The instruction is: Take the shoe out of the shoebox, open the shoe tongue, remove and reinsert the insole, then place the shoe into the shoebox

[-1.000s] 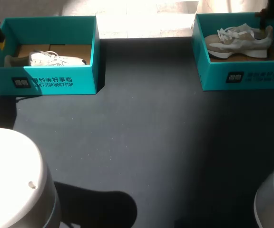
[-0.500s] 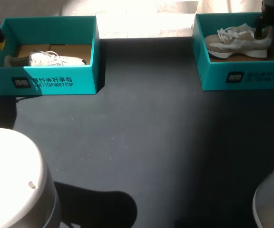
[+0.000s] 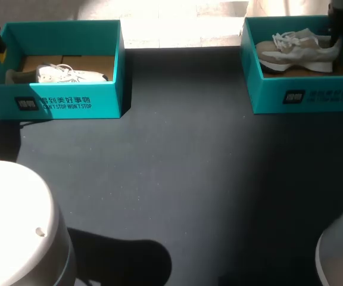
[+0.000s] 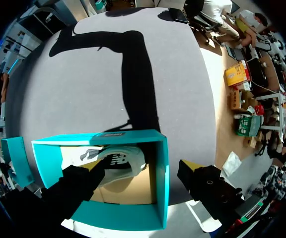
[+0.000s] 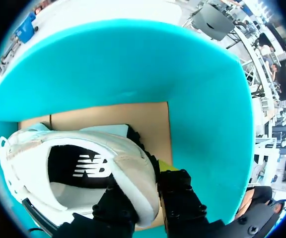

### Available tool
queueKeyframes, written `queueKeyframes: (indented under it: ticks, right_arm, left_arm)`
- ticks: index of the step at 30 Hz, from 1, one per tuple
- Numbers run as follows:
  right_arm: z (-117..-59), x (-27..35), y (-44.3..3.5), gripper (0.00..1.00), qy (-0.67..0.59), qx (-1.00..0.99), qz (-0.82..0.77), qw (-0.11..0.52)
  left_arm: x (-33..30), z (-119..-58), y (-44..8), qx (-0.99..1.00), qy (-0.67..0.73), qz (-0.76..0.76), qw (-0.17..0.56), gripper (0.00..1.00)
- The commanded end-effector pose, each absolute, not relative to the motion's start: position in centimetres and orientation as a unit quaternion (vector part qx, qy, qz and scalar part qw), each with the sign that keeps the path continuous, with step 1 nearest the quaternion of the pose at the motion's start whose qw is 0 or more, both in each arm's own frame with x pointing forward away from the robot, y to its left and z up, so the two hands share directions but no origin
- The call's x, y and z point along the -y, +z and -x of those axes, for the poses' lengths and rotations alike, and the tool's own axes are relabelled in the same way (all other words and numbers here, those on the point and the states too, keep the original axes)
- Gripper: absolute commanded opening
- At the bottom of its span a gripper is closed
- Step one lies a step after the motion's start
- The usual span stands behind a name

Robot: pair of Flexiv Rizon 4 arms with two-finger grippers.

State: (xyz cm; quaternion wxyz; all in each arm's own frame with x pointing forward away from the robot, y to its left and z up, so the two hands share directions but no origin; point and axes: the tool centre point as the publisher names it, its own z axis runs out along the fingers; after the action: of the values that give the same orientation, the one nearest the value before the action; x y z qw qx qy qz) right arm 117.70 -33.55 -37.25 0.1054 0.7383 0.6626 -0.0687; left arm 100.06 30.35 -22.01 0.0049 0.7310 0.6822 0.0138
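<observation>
One likely light, soft shoe (image 5: 78, 171) is clamped at its stiffer heel by right pincer (image 5: 145, 186). Left pincer (image 4: 142, 168) is spread.

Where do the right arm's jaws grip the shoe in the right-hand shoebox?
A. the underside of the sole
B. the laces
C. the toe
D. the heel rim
D: in the right wrist view the right arm's jaws pinch the heel rim of the shoe, one inside the opening and one outside it, with the shoe inside the shoebox.
</observation>
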Motion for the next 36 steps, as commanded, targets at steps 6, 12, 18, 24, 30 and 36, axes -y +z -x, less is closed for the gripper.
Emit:
queueKeyframes:
  ticks: [6, 12, 18, 24, 30, 36]
  right_arm:
    - [-115.0, 33.7, -31.4, 0.0, -0.052, -0.645, -0.753, 0.119]
    - [-111.7, 31.8, -26.2, 0.0, -0.038, -0.642, -0.757, 0.116]
    - [-109.2, 30.3, -20.2, 0.0, -0.024, -0.642, -0.754, 0.136]
    - [-107.2, 29.2, -15.8, 0.0, -0.02, -0.636, -0.754, 0.164]
    - [-106.7, 28.4, -14.7, 0.0, -0.024, -0.633, -0.752, 0.182]
    - [-106.7, 28.4, -14.7, 0.0, -0.024, -0.633, -0.752, 0.182]
  left_arm:
    - [-30.4, -100.0, -22.0, -0.682, 0.016, -0.731, 0.005, 1.0]
    - [-30.4, -100.0, -22.0, -0.682, 0.016, -0.731, 0.005, 1.0]
    - [-30.4, -100.0, -22.0, -0.682, 0.016, -0.731, 0.005, 1.0]
    - [-30.4, -100.0, -22.0, -0.682, 0.016, -0.731, 0.005, 1.0]
    - [-30.4, -100.0, -22.0, -0.682, 0.016, -0.731, 0.005, 1.0]
    - [-30.4, -100.0, -22.0, -0.682, 0.016, -0.731, 0.005, 1.0]
